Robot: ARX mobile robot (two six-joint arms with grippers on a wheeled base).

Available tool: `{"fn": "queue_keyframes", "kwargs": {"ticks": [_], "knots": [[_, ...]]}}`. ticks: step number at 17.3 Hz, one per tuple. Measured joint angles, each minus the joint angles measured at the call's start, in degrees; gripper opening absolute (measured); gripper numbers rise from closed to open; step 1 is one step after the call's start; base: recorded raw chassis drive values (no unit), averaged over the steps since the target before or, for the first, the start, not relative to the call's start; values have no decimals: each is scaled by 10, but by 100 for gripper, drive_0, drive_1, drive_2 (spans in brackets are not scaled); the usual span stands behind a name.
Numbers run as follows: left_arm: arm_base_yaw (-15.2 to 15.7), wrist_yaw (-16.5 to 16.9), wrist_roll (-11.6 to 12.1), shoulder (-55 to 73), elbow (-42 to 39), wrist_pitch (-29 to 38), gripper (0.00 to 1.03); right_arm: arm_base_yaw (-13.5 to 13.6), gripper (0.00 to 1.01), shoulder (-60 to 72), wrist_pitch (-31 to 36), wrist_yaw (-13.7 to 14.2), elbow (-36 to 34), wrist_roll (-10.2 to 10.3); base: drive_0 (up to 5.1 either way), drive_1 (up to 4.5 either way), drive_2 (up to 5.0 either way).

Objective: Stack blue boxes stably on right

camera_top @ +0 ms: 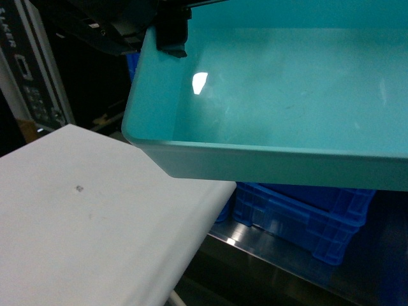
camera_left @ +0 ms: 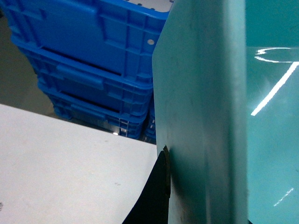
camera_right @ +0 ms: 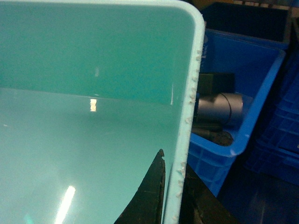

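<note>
A light turquoise tub (camera_top: pixel 280 95) fills most of the head view, lifted clear of the white counter (camera_top: pixel 83 229) and overhanging its far right edge, with its open top tilted toward the camera. It is shallow and rectangular, with sloping walls and a rolled rim, and its inside is bare apart from light glare. Below and behind it stand stacked dark-blue crates (camera_top: pixel 306 220), ribbed along their sides; the right wrist view shows another open dark-blue crate (camera_right: pixel 243 107) holding a grey cylinder (camera_right: pixel 219 107) and dark parts.

The left end effector (camera_top: pixel 172 32) is clamped on the tub's far left rim, one dark finger (camera_top: pixel 172 38) hooked inside the wall. The right end effector (camera_right: pixel 173 196) grips the opposite rim, with one finger (camera_right: pixel 149 196) inside the wall and the other outside it.
</note>
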Motion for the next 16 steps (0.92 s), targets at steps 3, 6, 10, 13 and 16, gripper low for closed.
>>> {"fn": "queue_keyframes", "kwargs": {"ticks": [3, 6, 10, 13, 16], "knots": [[0, 0, 0, 0, 0, 0, 6, 0, 7, 0, 0, 0, 0, 0, -154, -154, -154], [0, 0, 0, 0, 0, 0, 6, 0, 7, 0, 0, 0, 0, 0, -166, -166, -166], [0, 0, 0, 0, 0, 0, 6, 0, 7, 0, 0, 0, 0, 0, -155, -155, -155], [0, 0, 0, 0, 0, 0, 6, 0, 7, 0, 0, 0, 0, 0, -166, -166, -166], [0, 0, 0, 0, 0, 0, 6, 0, 7, 0, 0, 0, 0, 0, -171, -171, -171]]}}
